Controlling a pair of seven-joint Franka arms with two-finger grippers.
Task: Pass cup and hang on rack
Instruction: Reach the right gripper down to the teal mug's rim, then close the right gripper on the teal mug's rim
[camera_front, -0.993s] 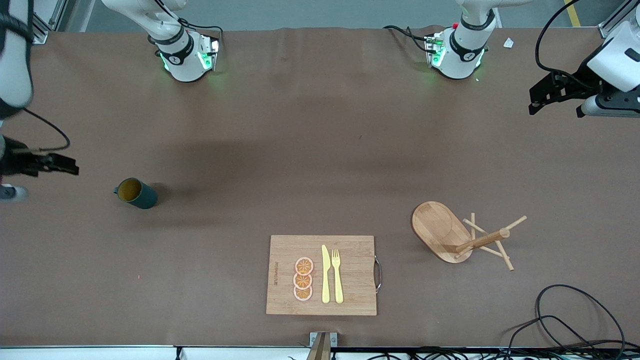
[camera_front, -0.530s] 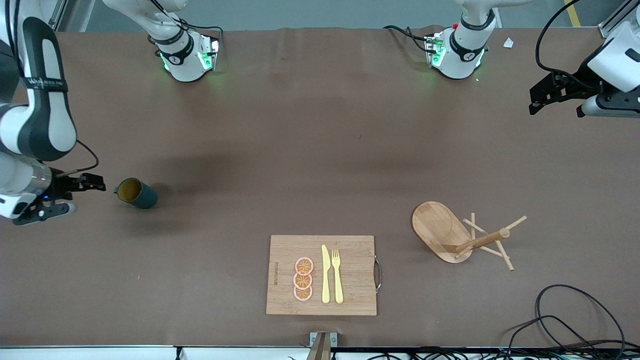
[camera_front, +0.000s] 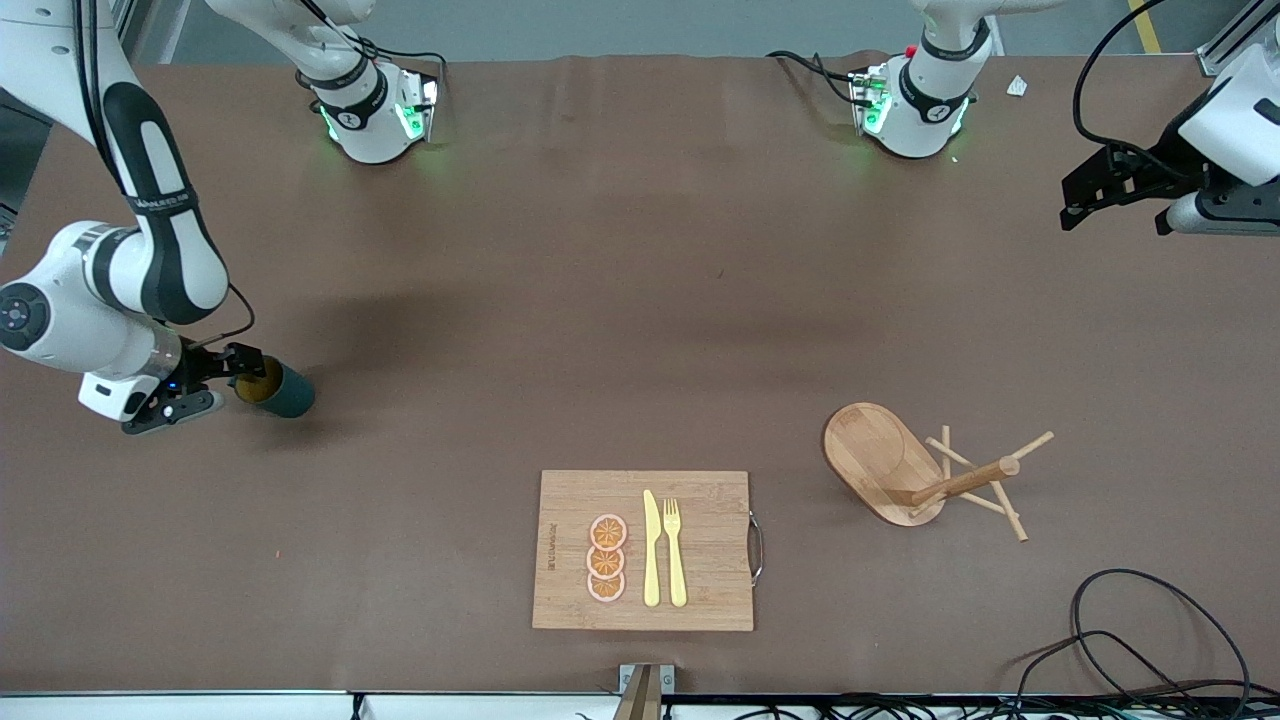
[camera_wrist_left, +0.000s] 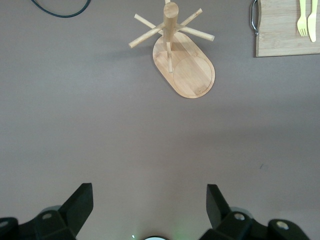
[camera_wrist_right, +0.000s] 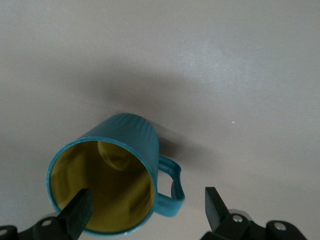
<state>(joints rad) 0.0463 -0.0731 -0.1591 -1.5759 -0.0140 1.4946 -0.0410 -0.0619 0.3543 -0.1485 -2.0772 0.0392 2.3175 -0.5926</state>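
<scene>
- The right hand (camera_front: 243, 375) is at the cup's (camera_front: 272, 388) mouth, its fingers spread wide; in the right wrist view one fingertip (camera_wrist_right: 80, 210) shows in front of the yellow inside and the other (camera_wrist_right: 214, 205) stands clear of the handle. Nothing is grasped.
- The cup (camera_wrist_right: 117, 172) rests on the table (camera_front: 600, 300) at the right arm's end.
- The left hand (camera_front: 1085, 198) waits over the table's edge at the left arm's end, fingers spread and empty.
- The rack (camera_front: 925, 472) stands on the table, nearer the front camera than the left hand; it also shows in the left wrist view (camera_wrist_left: 180, 55).
- A wooden cutting board (camera_front: 700, 560) with a yellow knife (camera_front: 651, 550), a fork (camera_front: 675, 550) and three orange slices (camera_front: 606, 559) lies nearest the front camera, between cup and rack.
</scene>
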